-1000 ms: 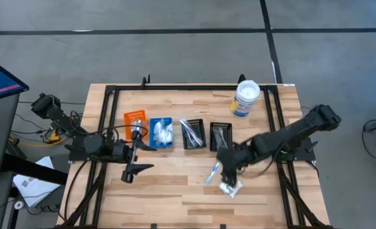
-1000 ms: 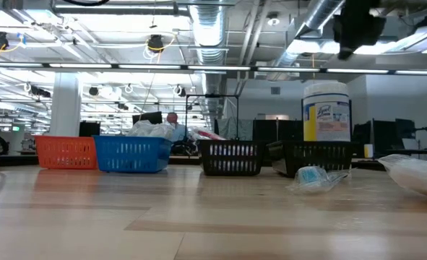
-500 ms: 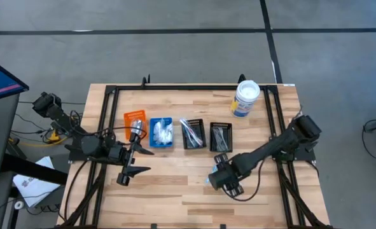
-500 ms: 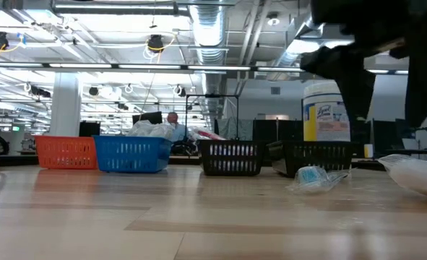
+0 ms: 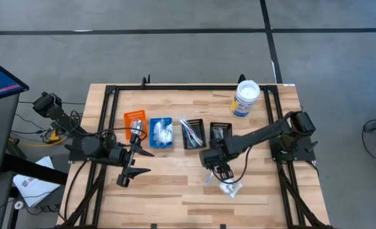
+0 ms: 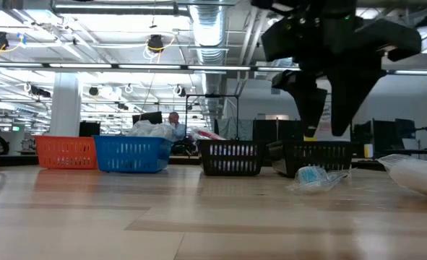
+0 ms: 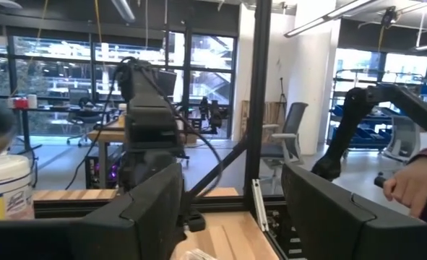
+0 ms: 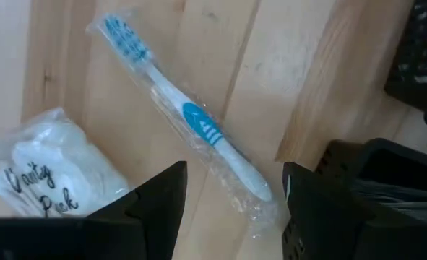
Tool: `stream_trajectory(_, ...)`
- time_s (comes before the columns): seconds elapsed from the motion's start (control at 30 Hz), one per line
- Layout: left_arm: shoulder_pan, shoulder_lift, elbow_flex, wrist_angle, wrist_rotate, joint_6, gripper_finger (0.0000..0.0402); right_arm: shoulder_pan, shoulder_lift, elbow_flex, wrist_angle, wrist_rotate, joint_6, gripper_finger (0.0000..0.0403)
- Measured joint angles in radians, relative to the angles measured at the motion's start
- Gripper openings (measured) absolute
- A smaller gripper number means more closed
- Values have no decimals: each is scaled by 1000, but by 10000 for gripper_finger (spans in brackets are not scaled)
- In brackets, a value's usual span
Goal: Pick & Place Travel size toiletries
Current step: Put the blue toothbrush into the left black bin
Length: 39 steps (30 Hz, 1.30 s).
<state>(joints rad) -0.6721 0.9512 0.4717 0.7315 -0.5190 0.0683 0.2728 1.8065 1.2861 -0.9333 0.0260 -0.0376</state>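
Toothbrush (image 8: 191,123) lies on open wood beneath right fingers (image 8: 235,209), spread, empty

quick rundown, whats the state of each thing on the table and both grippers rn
right gripper: open, empty, above the wrapped toothbrush
left gripper: open, empty, off near the orange bin
wrapped toothbrush: lying flat on the table, loose
white packet: lying on the table beside the toothbrush, not held
orange bin: upright
blue bin: upright, holds white packets
two black bins: upright, items inside
white tub: upright, lid on
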Motion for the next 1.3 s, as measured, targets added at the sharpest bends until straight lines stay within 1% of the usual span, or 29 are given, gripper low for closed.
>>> stream_trajectory(0.1,-3,0,0,0,0,2,231,-11,0,0,11,-29,0,222)
stream_trajectory(0.23,-3,0,0,0,0,2,231,11,0,0,73,-25,-22,222)
stream_trajectory(0.37,-3,0,0,0,0,2,231,44,0,0,79,43,-57,219)
stream_trajectory(0.47,-3,0,0,0,0,1,231,48,0,-5,74,46,-36,214)
stream_trajectory(0.67,-3,0,0,1,0,-2,231,47,0,-82,104,45,-16,203)
stream_trajectory(0.83,-3,0,0,1,0,1,231,39,0,-91,125,47,-22,193)
stream_trajectory(0.9,-3,0,0,1,0,2,231,36,0,-96,159,48,-44,190)
stream_trajectory(1.03,-3,0,0,1,0,2,231,26,0,-148,263,23,-90,183)
stream_trajectory(1.3,-3,0,0,1,0,2,231,26,0,-175,254,23,-94,169)
